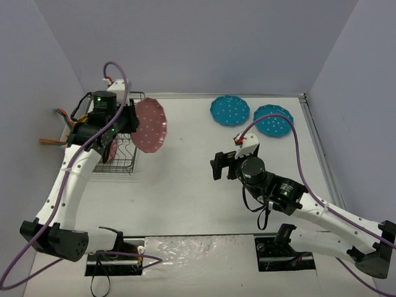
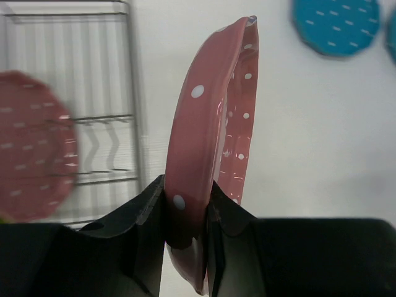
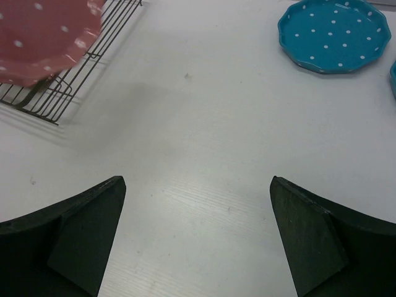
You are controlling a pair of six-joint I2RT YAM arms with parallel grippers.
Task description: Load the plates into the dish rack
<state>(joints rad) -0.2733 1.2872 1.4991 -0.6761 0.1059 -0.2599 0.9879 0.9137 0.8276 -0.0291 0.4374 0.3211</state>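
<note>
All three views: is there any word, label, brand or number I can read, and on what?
No text can be read in any view.
The pink plate in the left gripper and the teal plates: white dots only, no print.
The white block on the right arm's wrist: any marking is too small to read.

Top camera looks down from behind the arm bases (image 1: 117, 257); both close wrist cameras share the rectangular black wire dish rack (image 1: 124, 158).

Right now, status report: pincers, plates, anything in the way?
Left pincer shut on pink plate beside dish rack. Right pincer open. Two teal plates on table. No obstruction seen.
</note>
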